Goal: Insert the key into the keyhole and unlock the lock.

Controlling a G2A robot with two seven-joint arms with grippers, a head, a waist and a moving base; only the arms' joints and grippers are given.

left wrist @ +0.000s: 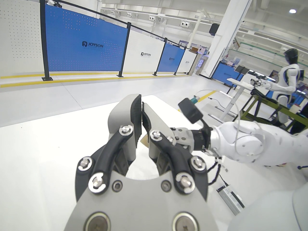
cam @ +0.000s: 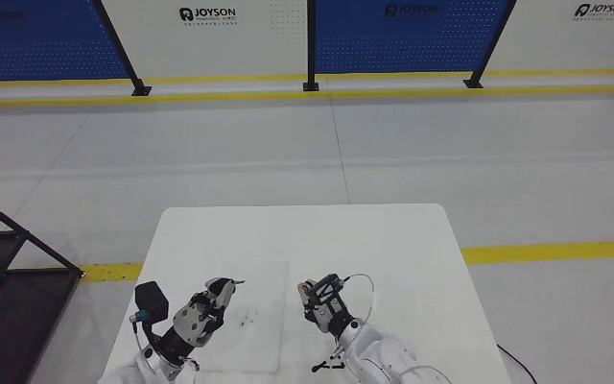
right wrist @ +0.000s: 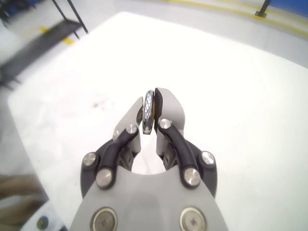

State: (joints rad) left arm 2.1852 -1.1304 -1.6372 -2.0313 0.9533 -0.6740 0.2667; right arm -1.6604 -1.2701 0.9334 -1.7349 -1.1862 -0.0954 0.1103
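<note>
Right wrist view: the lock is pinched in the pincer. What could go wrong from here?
1. The lock is held edge-on in the right pincer; a push from the key might twist it or slip it out.
2. The keyhole is hidden from every view, so lining up could miss it.
3. The left pincer is shut, and the key sticks out from between its pads; so thin a grip may let it tilt on contact.

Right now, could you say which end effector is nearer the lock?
Right. The right end effector is shut on the lock; the left end effector is apart from it.
</note>
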